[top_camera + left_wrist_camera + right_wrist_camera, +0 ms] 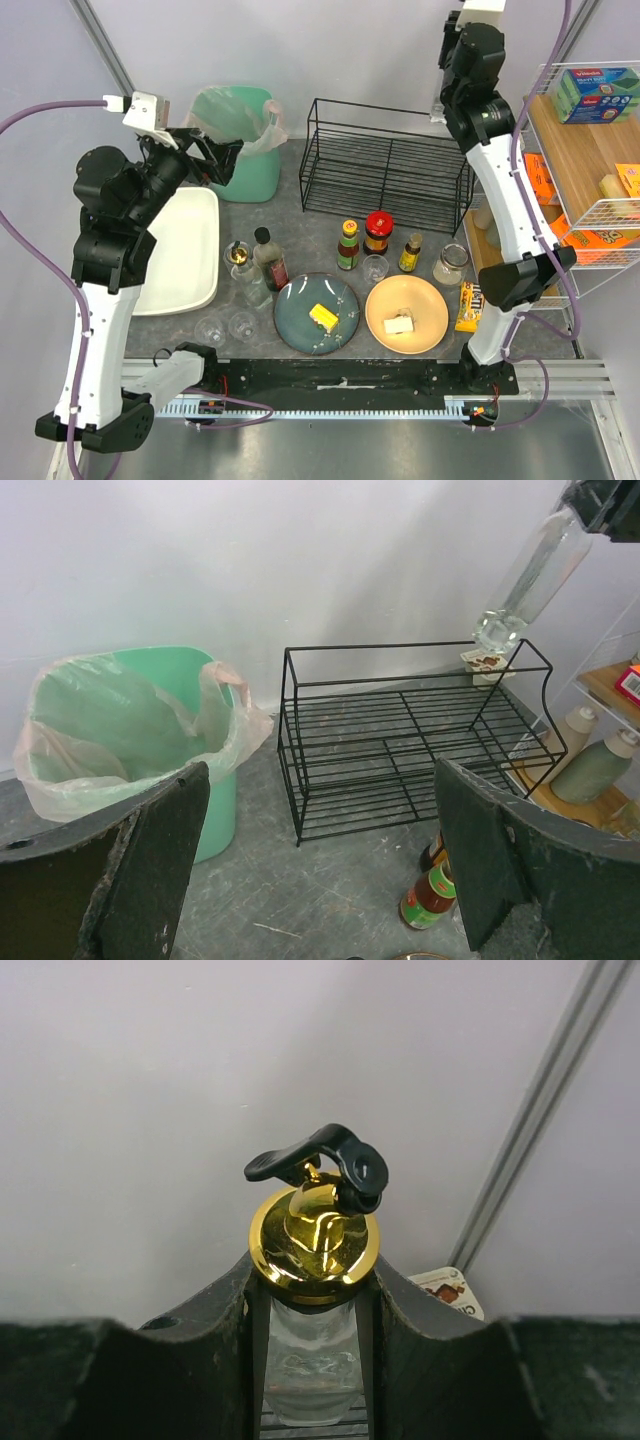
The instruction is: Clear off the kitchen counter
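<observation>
The dark grey surface (292, 222) lay just beyond the arm bases, running from the white tub (185, 250) at its left edge to the wooden shelf (585, 150) past its right edge. The right pincer (312, 1305) stood high over the far right corner, pinching a clear glass bottle (528, 575) just under its gold pourer cap (313, 1240), above the black wire rack (385, 165) that sat along the far edge. The left pincer (320, 880) hung spread and empty near the far left corner, facing the green bin (150, 730) with its plastic liner. Near the front edge sat a blue plate (295, 305) and a tan plate (430, 300), with sauce bottles (378, 232) just behind them.
</observation>
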Robot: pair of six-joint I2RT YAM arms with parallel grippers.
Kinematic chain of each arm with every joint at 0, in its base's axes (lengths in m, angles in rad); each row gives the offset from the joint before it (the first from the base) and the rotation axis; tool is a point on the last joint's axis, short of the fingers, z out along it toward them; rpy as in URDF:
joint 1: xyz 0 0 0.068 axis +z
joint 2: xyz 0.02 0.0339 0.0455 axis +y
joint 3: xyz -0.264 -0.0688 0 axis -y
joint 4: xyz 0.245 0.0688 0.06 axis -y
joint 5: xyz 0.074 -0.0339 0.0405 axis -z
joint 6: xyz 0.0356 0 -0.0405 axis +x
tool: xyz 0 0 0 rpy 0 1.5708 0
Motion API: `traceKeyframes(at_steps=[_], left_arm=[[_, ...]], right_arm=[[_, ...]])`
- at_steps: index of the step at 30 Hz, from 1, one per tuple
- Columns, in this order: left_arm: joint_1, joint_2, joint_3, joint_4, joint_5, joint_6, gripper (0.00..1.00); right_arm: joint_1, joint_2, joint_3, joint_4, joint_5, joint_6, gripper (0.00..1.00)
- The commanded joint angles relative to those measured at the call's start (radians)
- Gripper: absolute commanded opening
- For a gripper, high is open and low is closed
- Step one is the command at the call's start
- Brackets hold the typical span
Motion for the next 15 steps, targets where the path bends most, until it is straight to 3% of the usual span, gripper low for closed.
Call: traceKeyframes(at_steps=[1, 15], left_arm=[[0.002, 0.012, -0.003, 0.053, -0.014, -0.010, 0.98], [0.002, 0.024, -0.015, 0.058, -0.029, -0.002, 0.98]], right_arm=[[-0.050, -0.039, -0.007, 0.140, -0.003, 0.056, 0.00], [-0.117, -0.050, -0.124, 0.145, -0.054, 0.109, 0.00]])
